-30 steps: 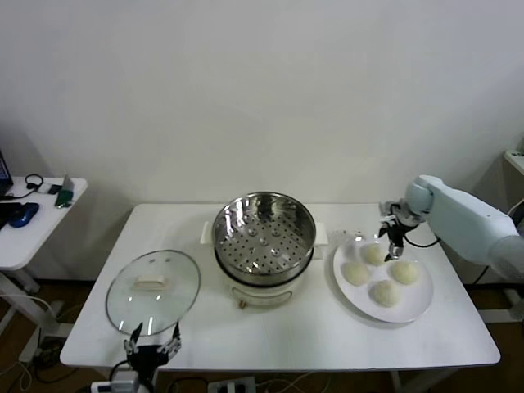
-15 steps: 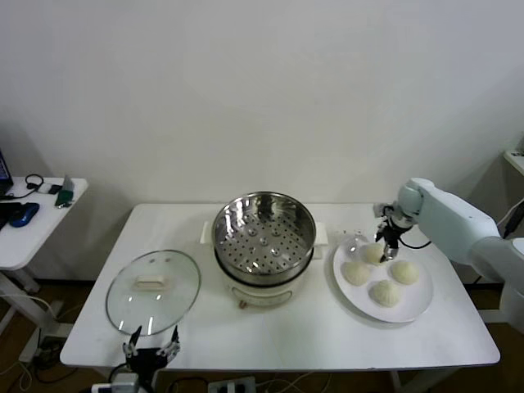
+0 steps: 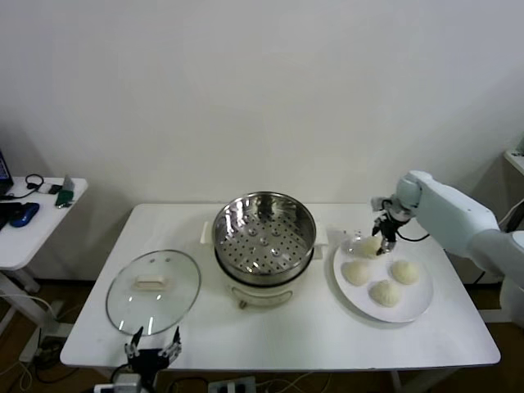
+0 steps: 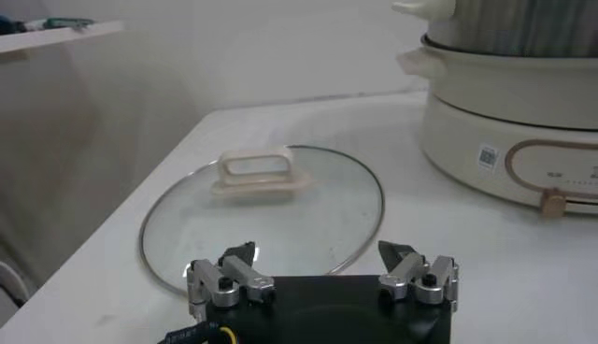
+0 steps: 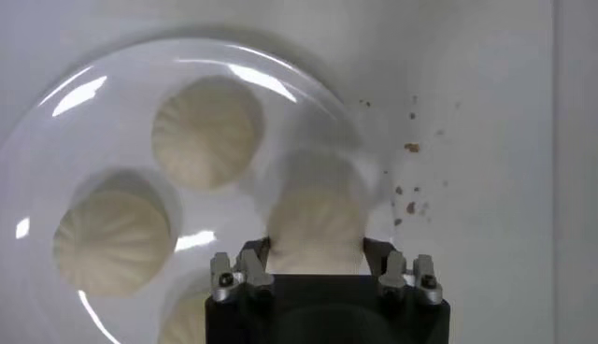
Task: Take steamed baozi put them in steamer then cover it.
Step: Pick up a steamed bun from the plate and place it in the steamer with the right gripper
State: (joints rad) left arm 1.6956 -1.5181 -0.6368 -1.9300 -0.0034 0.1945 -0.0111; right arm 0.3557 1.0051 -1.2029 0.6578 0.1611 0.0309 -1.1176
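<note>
Baozi [image 3: 368, 244] in tool [image 3: 383, 240] grip

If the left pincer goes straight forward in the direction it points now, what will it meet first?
Most likely the cover: the open left pincer points across the table at its near rim. Depth is hard to judge.

A white table [image 3: 286, 332] stands against a plain white wall [image 3: 262, 98], side desk [image 3: 33, 233] nearby.

Right claw [image 3: 383, 242] clamped, arm extended forward; left claw [image 3: 152, 341] spread wide, low, parked.
</note>
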